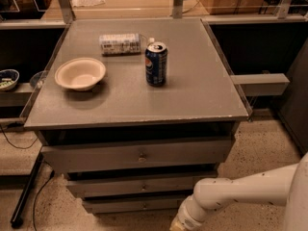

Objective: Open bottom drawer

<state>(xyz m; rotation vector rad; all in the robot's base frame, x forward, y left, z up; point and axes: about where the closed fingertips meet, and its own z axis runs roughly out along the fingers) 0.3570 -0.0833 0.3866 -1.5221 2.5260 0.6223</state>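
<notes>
Grey bottom drawer (120, 205) lies just left of the pincer (176, 224) (near floor (250, 158)).

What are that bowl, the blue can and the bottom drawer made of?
Bowl: likely paper or foam, matte cream. Can: metal, glossy printed blue, silver top. Bottom drawer: maybe painted wood or laminate, flat grey. The gripper sits low right of it, at the picture's bottom edge.
</notes>
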